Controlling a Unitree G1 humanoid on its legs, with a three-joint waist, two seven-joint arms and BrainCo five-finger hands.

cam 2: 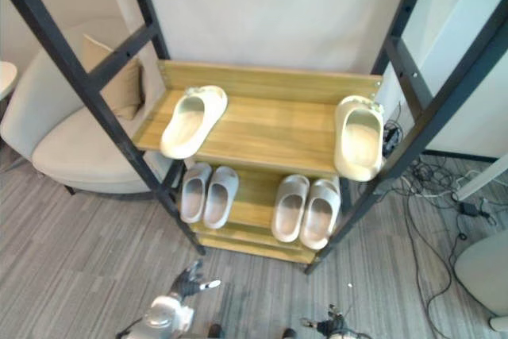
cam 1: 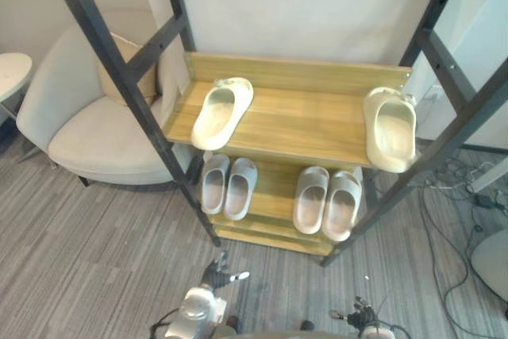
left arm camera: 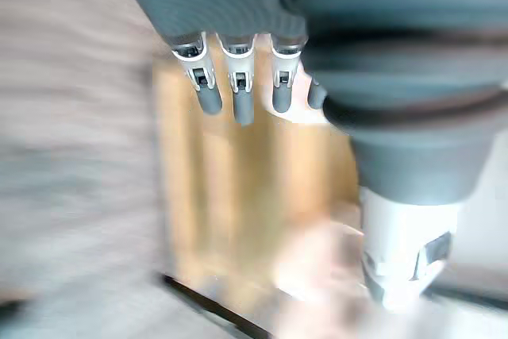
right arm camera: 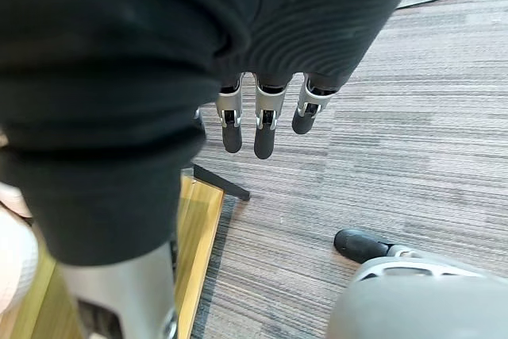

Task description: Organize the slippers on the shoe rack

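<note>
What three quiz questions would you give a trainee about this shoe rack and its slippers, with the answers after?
1. True or false: the left cream slipper and the right cream slipper touch each other on the top shelf.
2. How many pale slippers stand on the lower shelf? A two, B four, C six.
3. Fill in: the left hand and the right hand, low in front of the rack, each hold ___.
Key: 1 false, they lie at opposite ends; 2 B, two pairs; 3 nothing.
</note>
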